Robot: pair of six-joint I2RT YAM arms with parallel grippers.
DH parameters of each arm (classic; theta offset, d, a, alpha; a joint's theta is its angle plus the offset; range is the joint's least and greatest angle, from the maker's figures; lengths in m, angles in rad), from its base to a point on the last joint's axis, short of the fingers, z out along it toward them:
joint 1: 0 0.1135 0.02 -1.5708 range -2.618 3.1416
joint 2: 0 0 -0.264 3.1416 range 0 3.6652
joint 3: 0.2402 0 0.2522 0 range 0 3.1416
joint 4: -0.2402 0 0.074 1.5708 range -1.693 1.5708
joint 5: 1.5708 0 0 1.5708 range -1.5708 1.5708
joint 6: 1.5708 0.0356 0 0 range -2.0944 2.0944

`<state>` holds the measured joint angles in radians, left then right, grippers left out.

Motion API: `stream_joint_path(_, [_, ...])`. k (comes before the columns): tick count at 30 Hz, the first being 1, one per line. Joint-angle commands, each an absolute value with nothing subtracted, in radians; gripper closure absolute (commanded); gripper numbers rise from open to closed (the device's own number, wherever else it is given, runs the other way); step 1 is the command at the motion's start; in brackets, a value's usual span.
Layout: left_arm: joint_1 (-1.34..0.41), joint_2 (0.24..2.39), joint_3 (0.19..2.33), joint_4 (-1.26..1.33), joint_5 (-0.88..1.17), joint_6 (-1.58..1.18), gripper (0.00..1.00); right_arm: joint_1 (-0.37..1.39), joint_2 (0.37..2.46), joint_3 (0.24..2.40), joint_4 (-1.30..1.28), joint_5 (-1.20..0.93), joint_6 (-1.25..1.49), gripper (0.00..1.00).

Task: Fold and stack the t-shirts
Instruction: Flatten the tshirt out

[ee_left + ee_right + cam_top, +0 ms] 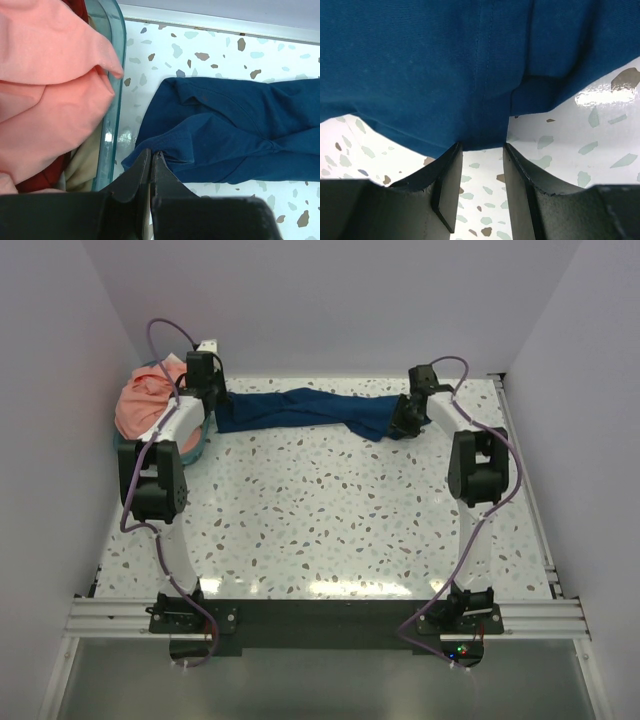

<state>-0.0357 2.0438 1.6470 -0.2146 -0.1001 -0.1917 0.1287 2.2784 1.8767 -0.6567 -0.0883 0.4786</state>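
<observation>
1. The table carried both arm bases at its near edge, one left and one right.
2. The basket stood at the far-left corner of the table.
3. The basket t-shirt lay heaped in the basket and hung over its rim. Other cloth lay beneath it.
4. The table t-shirt lay along the far side of the table, just right of the basket, drawn out left to right.
5. The left gripper sat at the table t-shirt's left end, tips at its near corner.
6. The right gripper sat at the right end. The cloth edge lay across its fingertips, possibly resting over them rather than between them.
</observation>
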Motion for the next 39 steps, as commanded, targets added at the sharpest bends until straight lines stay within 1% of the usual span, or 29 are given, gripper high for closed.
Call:
stream_joint_path(1, [-0.034,2.022,1.655,-0.163,-0.089,-0.201,1.0,0.126,2.29,1.917,-0.66,-0.068,0.476,0.59])
stream_joint_path(11, [-0.034,2.023,1.66,-0.169,-0.091,-0.199,1.0,0.126,2.315,1.902,-0.669,-0.044,0.46,0.62])
stream_joint_path(14, [-0.034,2.025,1.663,-0.167,-0.089,-0.196,1.0,0.127,2.33,1.914,-0.672,-0.055,0.454,0.74])
stream_joint_path(15, [-0.034,2.026,1.664,-0.169,-0.087,-0.196,1.0,0.126,2.336,1.922,-0.679,-0.061,0.451,0.83])
stream_joint_path(17, [-0.034,2.025,1.666,-0.167,-0.086,-0.199,1.0,0.124,2.333,1.933,-0.689,-0.07,0.451,0.93])
stream_joint_path(18, [-0.034,2.025,1.667,-0.166,-0.084,-0.201,1.0,0.126,2.33,1.95,-0.707,-0.071,0.453,1.0])
stream_joint_path(26, [-0.041,1.996,1.744,-0.152,-0.06,-0.271,1.0,0.112,2.185,2.092,-0.784,-0.051,0.472,1.0])
stream_joint_path(32, [-0.041,1.991,1.893,-0.106,-0.032,-0.357,1.0,0.091,2.135,2.296,-0.81,-0.003,0.448,1.0])
stream_joint_path(33, [-0.041,1.991,1.934,-0.1,-0.023,-0.371,1.0,0.089,2.123,2.345,-0.807,-0.003,0.442,1.0])
stream_joint_path(36, [-0.041,1.977,2.003,-0.071,-0.017,-0.39,1.0,0.08,2.067,2.385,-0.758,0.04,0.41,1.0])
stream_joint_path(39, [-0.041,1.933,2.028,-0.025,-0.028,-0.403,1.0,0.075,1.991,2.347,-0.656,0.081,0.374,1.0])
